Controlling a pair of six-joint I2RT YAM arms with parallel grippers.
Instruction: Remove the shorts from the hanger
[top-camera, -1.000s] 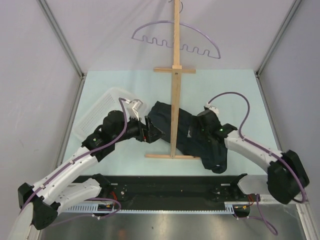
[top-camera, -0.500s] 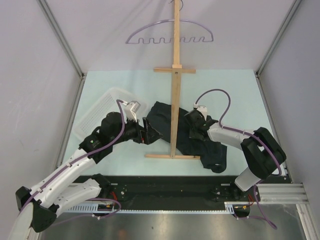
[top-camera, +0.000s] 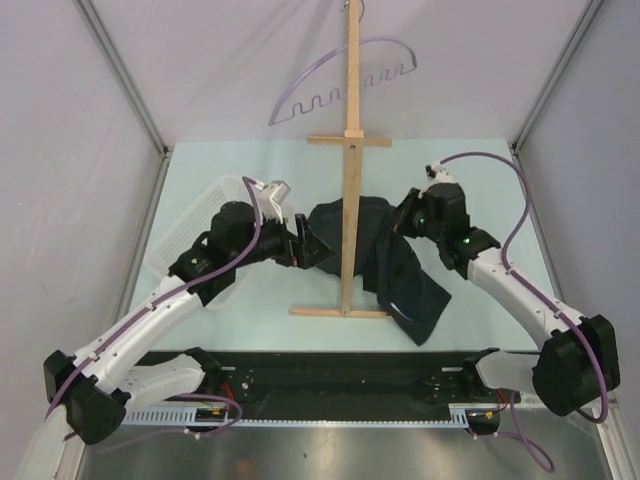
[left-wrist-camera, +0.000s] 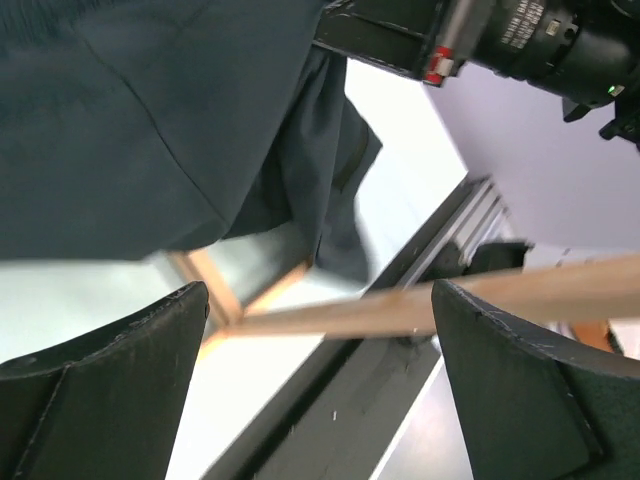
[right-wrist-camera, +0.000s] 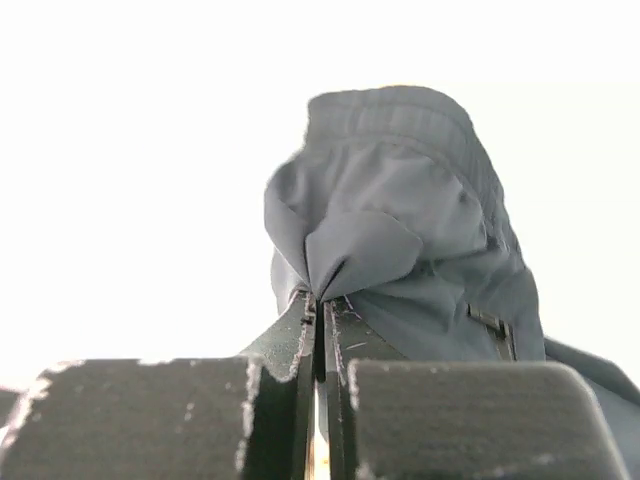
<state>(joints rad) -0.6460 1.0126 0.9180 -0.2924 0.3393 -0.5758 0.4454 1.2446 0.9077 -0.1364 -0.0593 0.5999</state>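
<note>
Top view, hanger: the lilac wire hanger (top-camera: 320, 98) hangs tilted from the top of the wooden stand (top-camera: 348, 200), bare, with no cloth on it.
Top view, shorts: the black shorts (top-camera: 395, 275) hang crumpled from the right gripper above the pale worktop (top-camera: 250, 170), spread to both sides of the stand's upright near its foot, one leg trailing toward the near edge.
Top view, left gripper: the left gripper (top-camera: 308, 245) sits just beside the left edge of the shorts, with the white basket (top-camera: 195, 225) behind its arm.
Top view, right gripper: the right gripper (top-camera: 400, 222) is at the far right part of the cloth.
Left wrist view, left gripper: spread wide and holding nothing. The shorts (left-wrist-camera: 150, 120) hang above and ahead, and the wooden stand (left-wrist-camera: 450, 300) crosses between the fingers (left-wrist-camera: 100, 390).
Right wrist view, right gripper: pressed together and pinching a small fold of the shorts (right-wrist-camera: 400, 230), which bunch upward with the gathered waistband on top. The background is washed out white.
Risk, snag: since the cloth lies on both sides of the upright, a sideways pull from the right could probably drag on the stand and tip it or shake the hanger loose.
Risk, slip: the pinch takes only a thin fold, so the floppy fabric may slide out under load.
Risk, collision: the open left fingers are close to the upright and could knock it.
</note>
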